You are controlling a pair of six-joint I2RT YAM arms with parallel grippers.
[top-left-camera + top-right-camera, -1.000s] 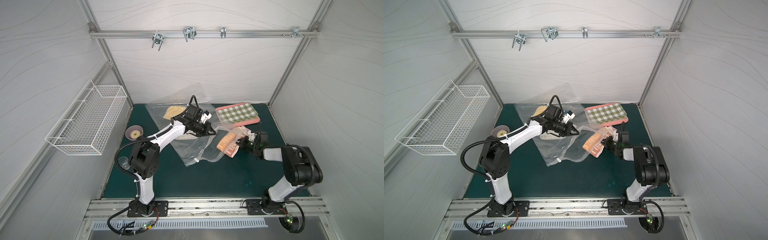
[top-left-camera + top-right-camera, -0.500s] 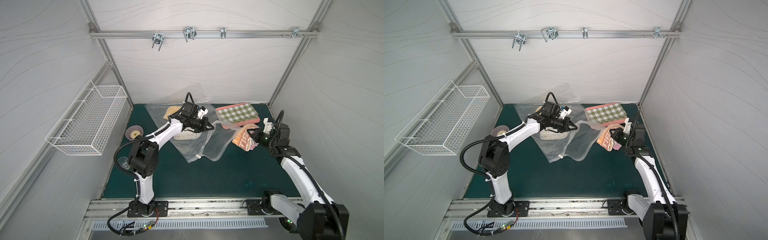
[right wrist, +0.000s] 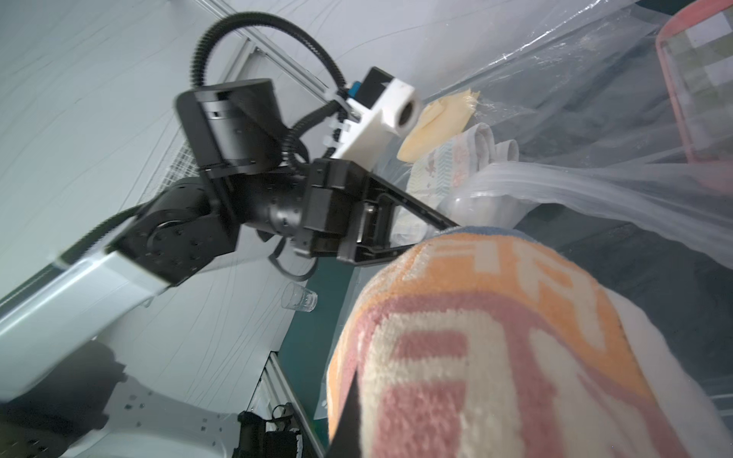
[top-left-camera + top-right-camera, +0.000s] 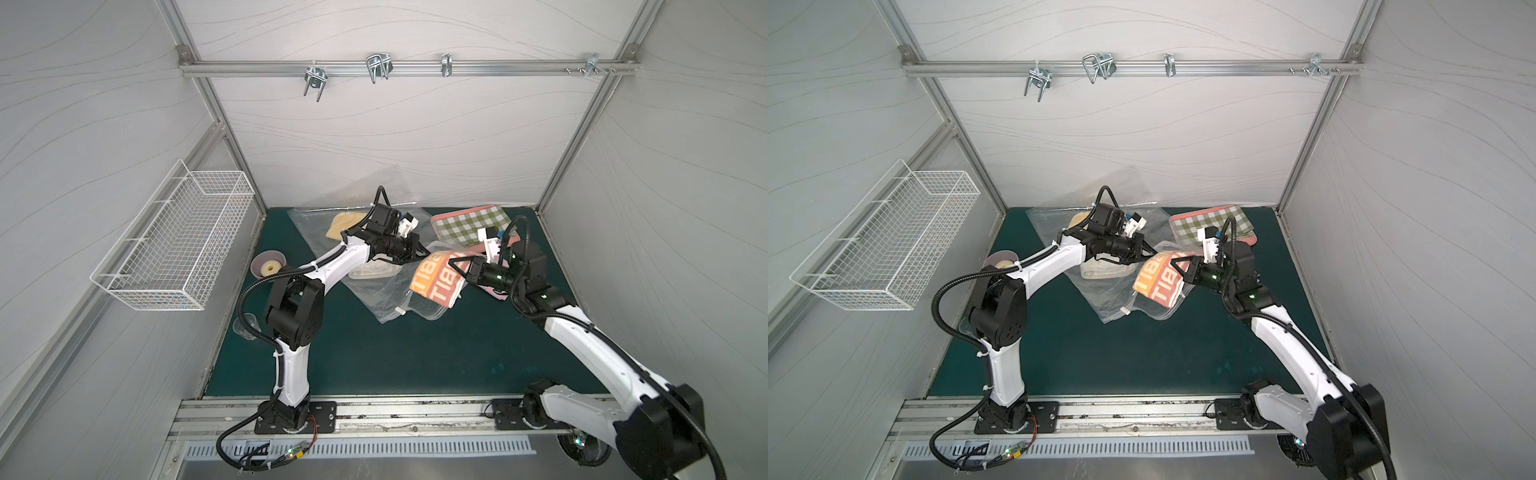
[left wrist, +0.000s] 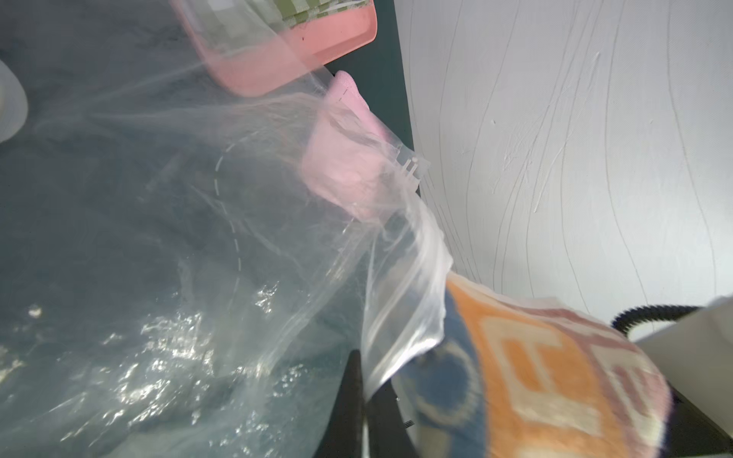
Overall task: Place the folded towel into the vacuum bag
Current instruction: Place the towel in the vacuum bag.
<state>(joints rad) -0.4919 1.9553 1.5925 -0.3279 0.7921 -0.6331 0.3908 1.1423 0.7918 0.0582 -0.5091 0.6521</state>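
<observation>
The folded towel [image 4: 436, 280] [image 4: 1158, 278], orange, pink and white with big letters, hangs above the mat with my right gripper [image 4: 453, 264] [image 4: 1174, 262] shut on it. It fills the right wrist view as the towel [image 3: 496, 337], with one dark finger [image 3: 349, 412] along its edge. The vacuum bag [image 4: 386, 299] [image 4: 1113, 301] lies crumpled and transparent on the green mat. My left gripper [image 4: 424, 252] [image 4: 1151, 252] [image 5: 367, 400] is shut on the bag's upper edge [image 5: 400, 337] and holds it raised right beside the towel [image 5: 555, 376]. A small white slider clip [image 4: 400, 311] sits at the bag's near edge.
A pink tray [image 4: 440, 218] with green checked cloth stands at the back right. Cream and white towels [image 4: 370, 272] lie under plastic behind the left arm. A pink cloth [image 4: 498, 293] lies under the right wrist. A bowl [image 4: 268, 264], a glass [image 4: 245, 328] and a wall basket [image 4: 178, 245] are at the left.
My right gripper has lifted the towel off the mat and carried it left, up to the left gripper. The left gripper has shifted a little while holding the bag's edge up.
</observation>
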